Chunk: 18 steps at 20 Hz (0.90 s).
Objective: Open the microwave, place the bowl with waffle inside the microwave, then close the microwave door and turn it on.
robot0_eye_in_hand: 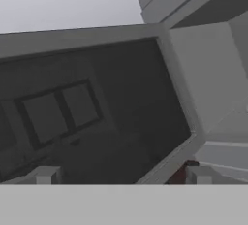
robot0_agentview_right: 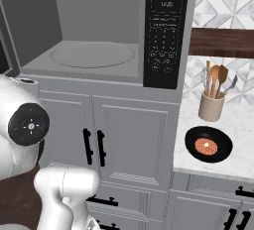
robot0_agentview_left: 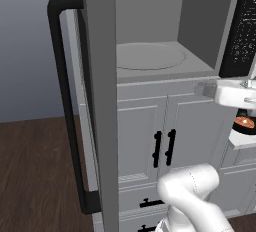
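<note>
The microwave (robot0_agentview_right: pixel 94 26) stands open, its grey inside and round turntable (robot0_agentview_right: pixel 93 54) bare, with the black button panel (robot0_agentview_right: pixel 166 30) on its right. The microwave door (robot0_agentview_left: pixel 100 101) is swung out toward the left, and its long black handle (robot0_agentview_left: pixel 62 101) faces outward. In the hand view my gripper (robot0_eye_in_hand: pixel 121 175) is open with nothing between its fingertips (robot0_eye_in_hand: pixel 43 174), and it faces the inner side of the door's dark glass (robot0_eye_in_hand: pixel 97 112). The black bowl with waffle (robot0_agentview_right: pixel 208 144) sits on the white counter right of the microwave. In the left base view the bowl (robot0_agentview_left: pixel 245 125) is partly hidden behind my arm.
A beige holder with wooden utensils (robot0_agentview_right: pixel 212 102) stands just behind the bowl. White cabinet doors with short black handles (robot0_agentview_right: pixel 94 147) lie below the microwave. A wooden shelf (robot0_agentview_right: pixel 221 43) hangs above the counter. Dark wood floor (robot0_agentview_left: pixel 35 176) spreads to the left of the door.
</note>
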Tool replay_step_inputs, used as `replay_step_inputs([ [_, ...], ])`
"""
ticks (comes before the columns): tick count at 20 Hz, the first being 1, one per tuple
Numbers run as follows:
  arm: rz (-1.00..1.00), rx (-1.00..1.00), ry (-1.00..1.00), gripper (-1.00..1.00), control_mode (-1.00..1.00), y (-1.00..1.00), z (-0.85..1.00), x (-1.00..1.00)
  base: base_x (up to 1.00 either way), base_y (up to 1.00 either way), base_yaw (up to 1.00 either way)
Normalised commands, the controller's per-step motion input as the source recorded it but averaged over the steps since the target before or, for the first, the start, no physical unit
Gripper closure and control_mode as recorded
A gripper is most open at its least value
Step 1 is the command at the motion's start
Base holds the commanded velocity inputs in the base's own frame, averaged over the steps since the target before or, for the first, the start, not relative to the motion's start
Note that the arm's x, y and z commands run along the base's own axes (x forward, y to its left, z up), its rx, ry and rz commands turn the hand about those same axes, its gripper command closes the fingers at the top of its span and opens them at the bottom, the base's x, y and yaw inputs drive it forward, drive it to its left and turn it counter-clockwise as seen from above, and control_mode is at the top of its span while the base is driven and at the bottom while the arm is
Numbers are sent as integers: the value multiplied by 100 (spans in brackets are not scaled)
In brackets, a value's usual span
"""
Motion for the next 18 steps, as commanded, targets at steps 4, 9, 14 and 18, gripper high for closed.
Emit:
replay_step_inputs([
  [4,-44,-25,31,-100,-100,-78,0,44,0,0,0],
  [9,-42,-29,44,-100,-100,-45,0,66,0,0,0],
  [14,-37,-8,23,-100,-100,-63,-51,57,0,0,0],
  [18,-37,0,6,-100,-100,-100,-99,41,0,0,0],
])
